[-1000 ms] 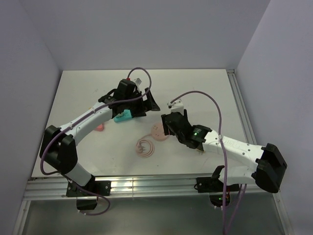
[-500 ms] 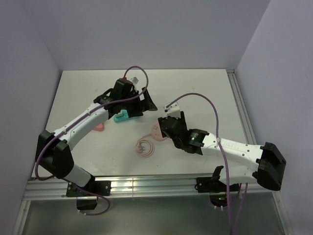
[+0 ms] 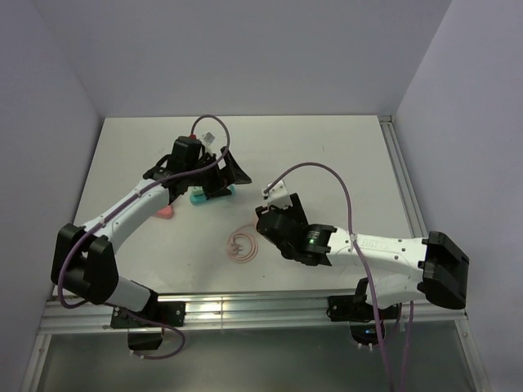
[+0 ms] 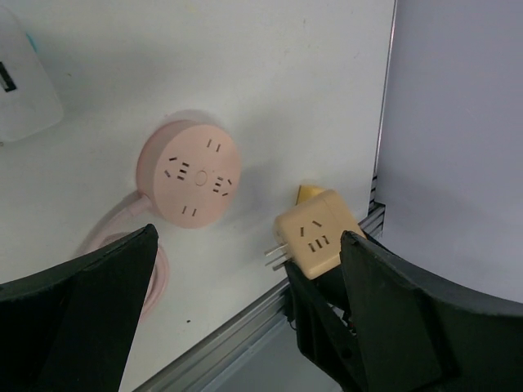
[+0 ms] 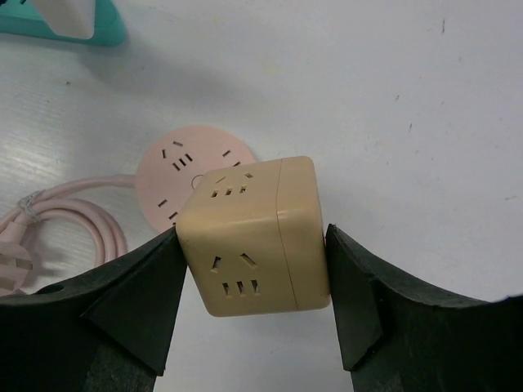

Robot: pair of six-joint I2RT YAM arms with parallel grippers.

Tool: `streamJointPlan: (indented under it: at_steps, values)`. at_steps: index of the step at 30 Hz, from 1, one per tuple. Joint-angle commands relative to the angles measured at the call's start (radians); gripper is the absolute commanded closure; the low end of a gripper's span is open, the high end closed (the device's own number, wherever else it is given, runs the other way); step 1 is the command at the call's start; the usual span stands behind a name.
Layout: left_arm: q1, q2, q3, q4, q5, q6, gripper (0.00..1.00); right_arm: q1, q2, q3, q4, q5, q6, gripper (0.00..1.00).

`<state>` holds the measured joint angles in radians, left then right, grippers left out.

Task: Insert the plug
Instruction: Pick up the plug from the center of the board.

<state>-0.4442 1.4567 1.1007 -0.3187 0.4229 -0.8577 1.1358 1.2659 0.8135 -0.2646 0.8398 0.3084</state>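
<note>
Top view: left end effector (image 3: pixel 216 180) spread, empty, right end effector (image 3: pixel 265 222) well above counter (image 3: pixel 327 147); left wrist: 1 cube plug (image 4: pixel 315 238), prongs bare, near round pink socket (image 4: pixel 196 181), judged not yet inserted; right wrist: plug clamped between right fingers.

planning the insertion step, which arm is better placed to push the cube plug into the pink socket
Right. The right gripper is shut on the beige cube plug, held close to the pink round socket. The left gripper is open and empty, with nothing to insert.
</note>
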Motion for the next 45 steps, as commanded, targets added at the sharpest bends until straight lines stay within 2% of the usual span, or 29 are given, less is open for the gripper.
streamJointPlan:
  at_steps: [1,6,13,18,23,39,45]
  values:
    - [-0.017,-0.004,0.060,0.021,0.045,-0.039,0.01,0.033,0.006,0.036,0.056,0.091,-0.022,0.53]
    - [-0.056,0.036,0.094,0.000,0.050,-0.119,0.01,0.058,0.001,0.035,0.076,0.088,-0.052,0.53]
    - [-0.125,0.093,0.100,0.046,0.091,-0.165,0.01,0.090,-0.017,0.021,0.131,0.096,-0.109,0.53]
    - [-0.165,0.145,0.146,0.007,0.060,-0.173,0.00,0.096,-0.026,0.007,0.157,0.097,-0.127,0.52]
    - [-0.172,0.178,0.137,0.070,0.115,-0.225,0.00,0.101,-0.023,0.006,0.166,0.110,-0.143,0.52]
    - [-0.234,0.215,0.169,0.063,0.172,-0.248,0.00,0.130,0.033,0.026,0.151,0.183,-0.166,0.52]
    - [-0.249,0.226,0.172,0.055,0.200,-0.256,0.09,0.139,0.039,0.027,0.157,0.208,-0.180,0.52]
